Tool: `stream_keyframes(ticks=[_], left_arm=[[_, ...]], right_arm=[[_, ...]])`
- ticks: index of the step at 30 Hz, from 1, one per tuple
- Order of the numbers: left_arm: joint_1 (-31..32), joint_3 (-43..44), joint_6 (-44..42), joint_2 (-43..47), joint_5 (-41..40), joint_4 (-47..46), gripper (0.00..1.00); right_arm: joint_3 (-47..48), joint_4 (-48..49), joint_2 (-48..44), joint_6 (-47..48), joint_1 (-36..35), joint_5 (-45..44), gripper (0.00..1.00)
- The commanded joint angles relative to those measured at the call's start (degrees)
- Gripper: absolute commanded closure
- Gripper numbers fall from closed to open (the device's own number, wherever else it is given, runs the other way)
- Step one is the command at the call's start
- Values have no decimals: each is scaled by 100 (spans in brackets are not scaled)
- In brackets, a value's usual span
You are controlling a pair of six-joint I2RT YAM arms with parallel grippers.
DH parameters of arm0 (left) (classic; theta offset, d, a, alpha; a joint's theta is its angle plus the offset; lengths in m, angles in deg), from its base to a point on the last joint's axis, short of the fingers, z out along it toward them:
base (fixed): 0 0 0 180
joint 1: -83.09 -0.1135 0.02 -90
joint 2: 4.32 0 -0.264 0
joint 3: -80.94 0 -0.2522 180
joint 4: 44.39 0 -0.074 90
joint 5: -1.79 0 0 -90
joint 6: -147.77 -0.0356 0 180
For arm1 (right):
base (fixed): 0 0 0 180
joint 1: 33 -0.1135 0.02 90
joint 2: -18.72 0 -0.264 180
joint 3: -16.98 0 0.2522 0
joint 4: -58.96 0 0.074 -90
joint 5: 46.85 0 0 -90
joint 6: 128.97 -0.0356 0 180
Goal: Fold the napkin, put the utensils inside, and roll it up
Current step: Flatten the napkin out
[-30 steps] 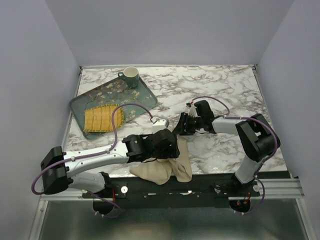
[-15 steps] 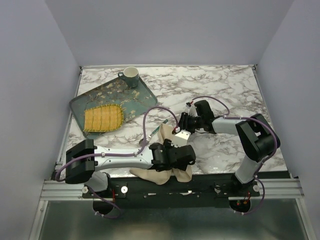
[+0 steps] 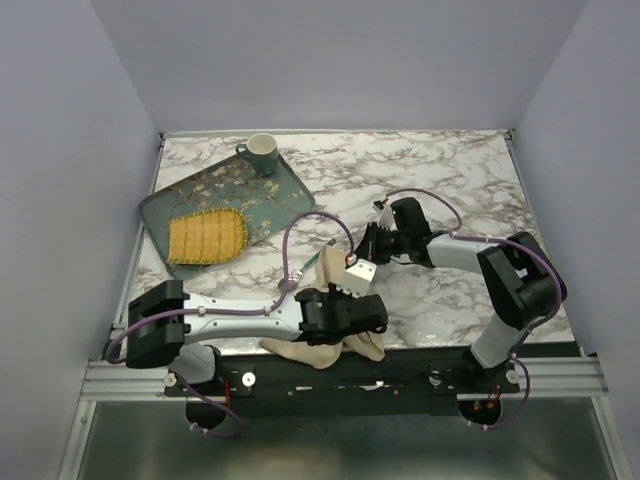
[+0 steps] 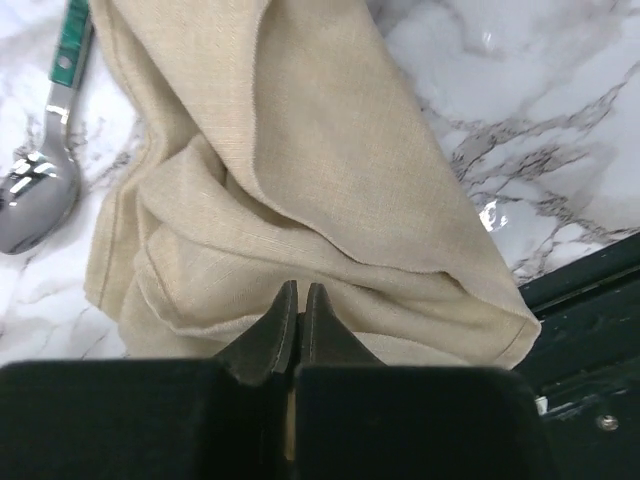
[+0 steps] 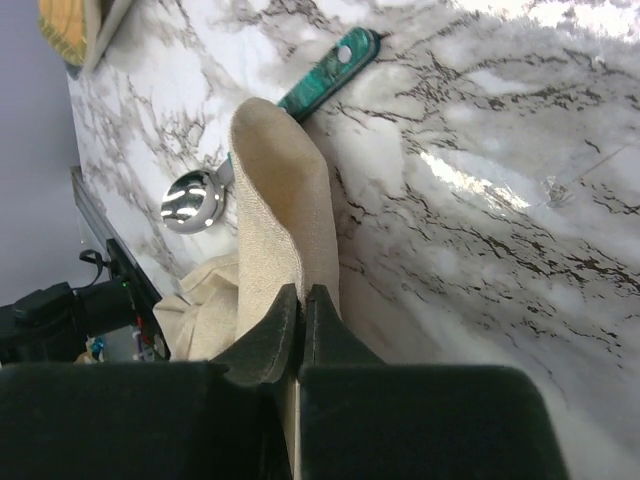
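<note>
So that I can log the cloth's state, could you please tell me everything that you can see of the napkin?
The napkin is a plain beige woven cloth, crumpled into loose lengthwise folds on the marble table, its near end at the front edge. The right tool pinches its far end, raised in an arch; the left tool is shut on its near folds. It lies beside the spoon.

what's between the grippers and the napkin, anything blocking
Nothing visible. Both are closed on the napkin: the left gripper at its bunched near end, the right gripper on a raised fold. The spoon lies on the table beside the cloth, not between either gripper and it.
</note>
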Motion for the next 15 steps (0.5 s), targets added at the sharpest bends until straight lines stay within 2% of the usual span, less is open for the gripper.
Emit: stream_keyframes(ticks=[1, 6, 10, 13, 15], left_arm=[[-24, 2, -332, 1125, -858, -24, 100], [-331, 178, -1209, 1795, -1069, -120, 100], [-577, 151, -1519, 2225, -1096, -77, 100], [-850, 326, -1965, 2515, -895, -242, 100], [-1149, 721, -2300, 2613, -919, -348, 100]], right_arm=[[5, -64, -747, -31, 24, -502, 99], [479, -1028, -1451, 328, 252, -1127, 99], [963, -1681, -1950, 646, 507, -1373, 99], [1174, -2129, -2469, 628, 955, -1644, 100], [1471, -2427, -3128, 689, 1280, -1944, 99]])
